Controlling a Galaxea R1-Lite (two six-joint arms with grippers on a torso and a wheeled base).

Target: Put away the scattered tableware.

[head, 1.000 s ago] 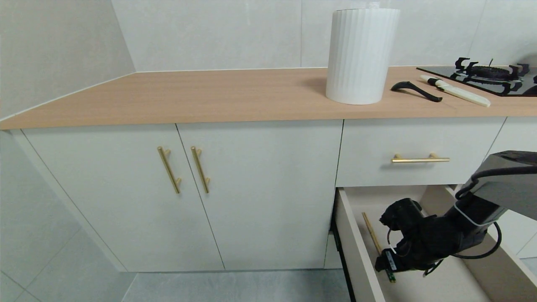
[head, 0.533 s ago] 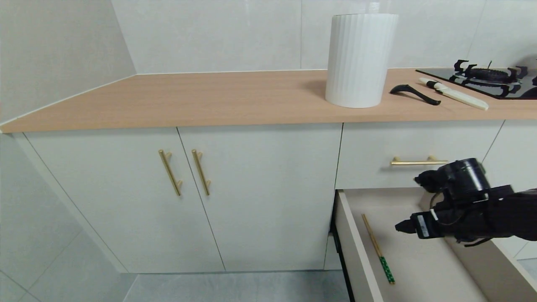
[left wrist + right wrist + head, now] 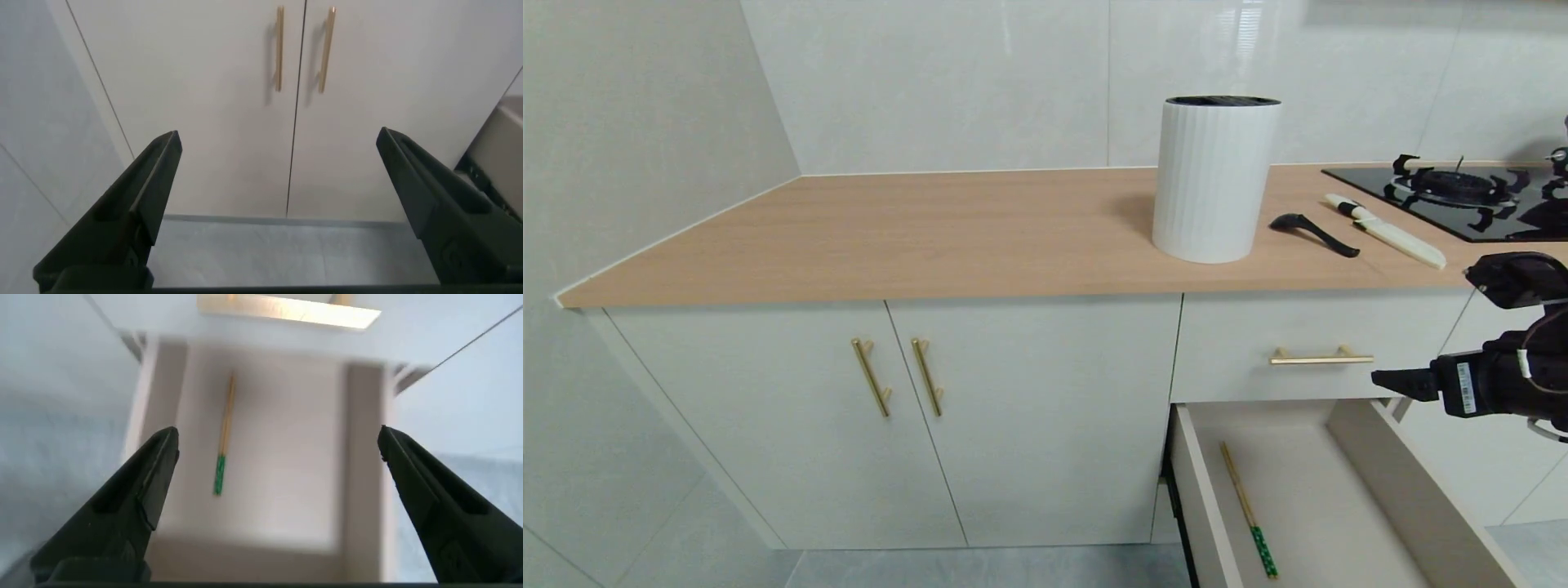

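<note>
One wooden chopstick [image 3: 1245,510] with a green end lies on the floor of the open lower drawer [image 3: 1207,498], near its left wall. In the right wrist view the chopstick [image 3: 224,437] lies far below the jaws. My right gripper [image 3: 1395,382] hangs open and empty above the drawer's right side, level with the upper drawer front; its fingers stand wide apart [image 3: 275,437]. A black spoon [image 3: 1313,232] and a cream-bladed knife [image 3: 1388,233] lie on the countertop right of a white ribbed holder [image 3: 1213,180]. My left gripper [image 3: 278,135] is open and empty, facing the cupboard doors.
A black gas hob [image 3: 1462,192] sits at the counter's far right. The shut upper drawer has a brass handle [image 3: 1321,357]. Two cupboard doors with brass handles [image 3: 898,388] stand to the left. The pulled-out drawer juts into the floor space.
My right gripper let go of the chopstick on the drawer floor, then rose up and to the right out of the drawer. The head camera rose higher.
</note>
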